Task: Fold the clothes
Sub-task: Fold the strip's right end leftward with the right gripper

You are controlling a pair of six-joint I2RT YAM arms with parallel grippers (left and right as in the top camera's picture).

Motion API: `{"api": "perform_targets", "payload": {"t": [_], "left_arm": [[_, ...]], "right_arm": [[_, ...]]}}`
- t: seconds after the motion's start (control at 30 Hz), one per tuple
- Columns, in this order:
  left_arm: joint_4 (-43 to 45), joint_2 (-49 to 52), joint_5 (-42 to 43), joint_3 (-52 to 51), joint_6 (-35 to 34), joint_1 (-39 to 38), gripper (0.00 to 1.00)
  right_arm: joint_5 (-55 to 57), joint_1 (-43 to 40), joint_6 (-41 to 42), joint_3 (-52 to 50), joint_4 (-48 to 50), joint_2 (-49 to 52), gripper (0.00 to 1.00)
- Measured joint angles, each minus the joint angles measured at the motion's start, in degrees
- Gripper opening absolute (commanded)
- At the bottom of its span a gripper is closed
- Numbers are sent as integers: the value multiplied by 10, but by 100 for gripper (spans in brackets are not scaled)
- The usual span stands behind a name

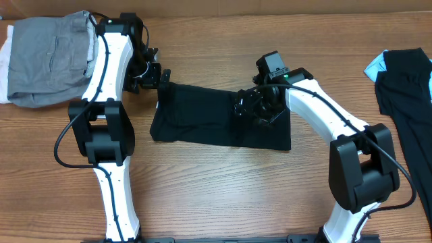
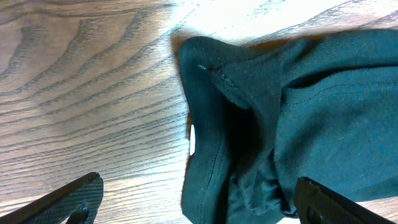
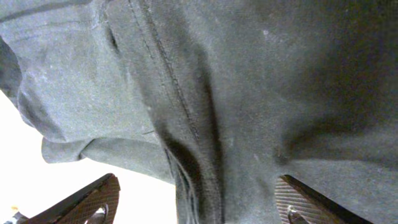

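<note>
Black garment [image 1: 202, 118]: folded into a band at the middle of the wooden table [image 1: 223, 189]; left edge slanted, lower edge straight.
Left gripper [image 2: 199, 186]: fingers spread wide at the garment's upper-left corner, bare wood on its outer side.
Right gripper [image 3: 196, 183]: fingers apart over a seam, pinching nothing.
Open room: bare wood along the garment's lower edge, between the arms.
Sides: grey folded cloth [image 1: 47, 57] far left; second black garment [image 1: 412, 101] far right.

Black clothes [image 1: 202, 118], grey garment [image 1: 47, 57], pale blue cloth [image 1: 373, 66], streaked brown wood-grain counter [image 1: 223, 189], white arms [image 1: 111, 61] with black joints and cables
</note>
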Motion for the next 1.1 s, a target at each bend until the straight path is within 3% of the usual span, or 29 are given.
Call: {"api": "perform_targets", "payload": {"t": [0.17, 0.23, 0.3, 0.43, 0.57, 0.9, 1.03, 1.1], "left_arm": [[0, 0, 0, 0, 0, 0, 100], [0, 0, 0, 0, 0, 0, 100], [-1, 0, 0, 0, 0, 0, 100], [-1, 0, 0, 0, 0, 0, 100], [0, 0, 0, 0, 0, 0, 100], [-7, 0, 0, 0, 0, 0, 100], [-14, 0, 0, 0, 0, 0, 100], [-17, 0, 0, 0, 0, 0, 100]], "right_arm": [[-1, -25, -21, 38, -84, 1, 92], [0, -47, -34, 66, -111, 2, 86], [0, -69, -47, 87, -127, 2, 73], [5, -92, -61, 82, -129, 2, 35], [-2, -67, -61, 28, -64, 2, 14], [-44, 47, 35, -116, 130, 2, 8], [-59, 62, 60, -125, 144, 2, 20], [-60, 63, 63, -117, 118, 2, 31]]}}
